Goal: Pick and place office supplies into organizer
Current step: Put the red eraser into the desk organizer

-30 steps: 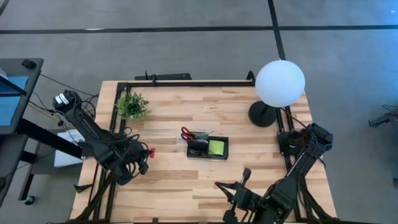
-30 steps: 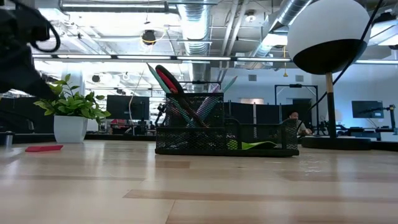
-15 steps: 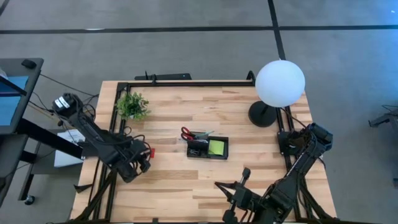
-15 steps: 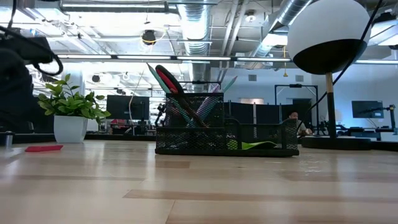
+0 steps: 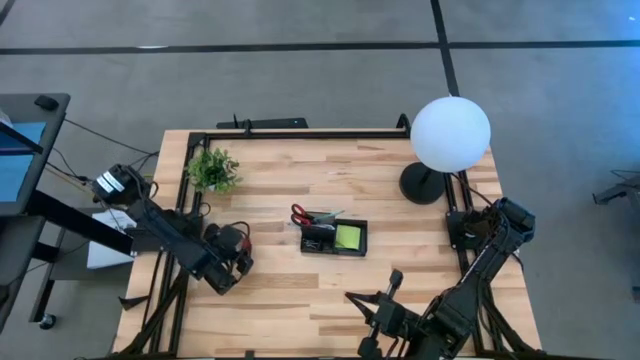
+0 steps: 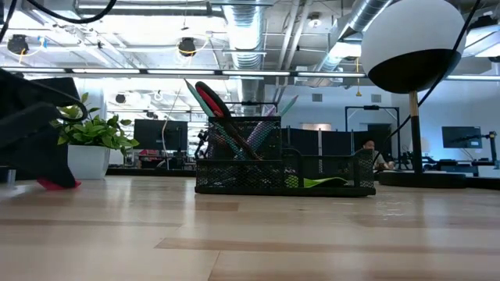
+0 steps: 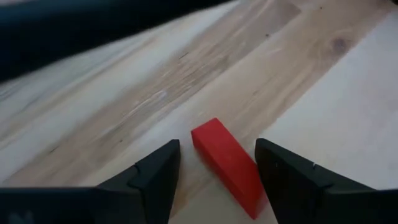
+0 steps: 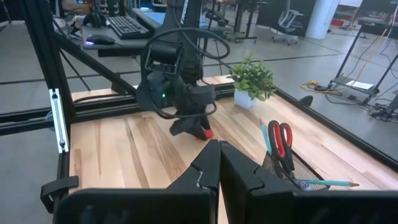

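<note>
Grey concrete floor (image 5: 300, 80) surrounds the table; far behind, ceiling ducts (image 6: 250, 31), strip lights and dark monitors (image 6: 160, 133) fill the room.

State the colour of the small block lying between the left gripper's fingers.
Red: the small block shows best in the left wrist view.

Table (image 5: 300, 190): I see pale blond wood planks with darker grain streaks, edged by a black frame.
Small block (image 7: 227, 163): plain bright red on my left wrist feed.
Left gripper (image 7: 216, 167): matte black fingers.
Organizer (image 5: 333, 237): black wire mesh.
Sticky-note pad (image 5: 348, 237): lime green.
Scissors (image 8: 281, 142): red handles.
Pens (image 8: 265, 138): teal ones that I can pick out; other shades unclear.
Plant (image 5: 213, 170): green leaves, white pot (image 6: 87, 161).
Lamp (image 5: 450, 133): white globe, black base.
Right gripper (image 8: 219, 163): black.
Floor (image 5: 300, 70): grey, crossed by dark lines.
</note>
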Available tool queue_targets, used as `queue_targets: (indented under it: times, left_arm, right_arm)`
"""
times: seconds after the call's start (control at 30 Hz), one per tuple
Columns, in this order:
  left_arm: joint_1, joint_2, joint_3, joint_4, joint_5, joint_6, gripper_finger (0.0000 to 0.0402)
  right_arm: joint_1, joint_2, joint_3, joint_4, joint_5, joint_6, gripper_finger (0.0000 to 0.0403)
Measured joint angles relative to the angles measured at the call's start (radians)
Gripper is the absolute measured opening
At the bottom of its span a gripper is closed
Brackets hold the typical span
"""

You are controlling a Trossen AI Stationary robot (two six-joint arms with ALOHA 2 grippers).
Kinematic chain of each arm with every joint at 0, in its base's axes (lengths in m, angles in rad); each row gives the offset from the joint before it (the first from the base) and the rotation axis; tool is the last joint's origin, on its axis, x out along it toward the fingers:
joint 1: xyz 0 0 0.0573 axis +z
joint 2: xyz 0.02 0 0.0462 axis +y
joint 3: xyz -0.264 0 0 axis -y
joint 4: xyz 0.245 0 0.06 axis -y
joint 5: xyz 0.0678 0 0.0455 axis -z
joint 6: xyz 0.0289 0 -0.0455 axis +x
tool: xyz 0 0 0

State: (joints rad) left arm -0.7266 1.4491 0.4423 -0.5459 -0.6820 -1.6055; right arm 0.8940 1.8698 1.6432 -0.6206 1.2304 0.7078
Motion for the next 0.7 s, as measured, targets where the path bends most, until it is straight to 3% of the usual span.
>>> queue_targets:
  times: [0.3,0.7]
  left_arm:
    - [0.002,0.037,0.005,0.008,-0.01,-0.057,0.0178]
    - [0.003,0.04,0.031,0.027,-0.012,-0.04,0.0075]
  right_arm:
    - [0.0,0.0,0.0,-0.001,0.0,0.0,0.0]
    - [0.0,0.0,0.0,-0.003,0.0,0.0,0.0]
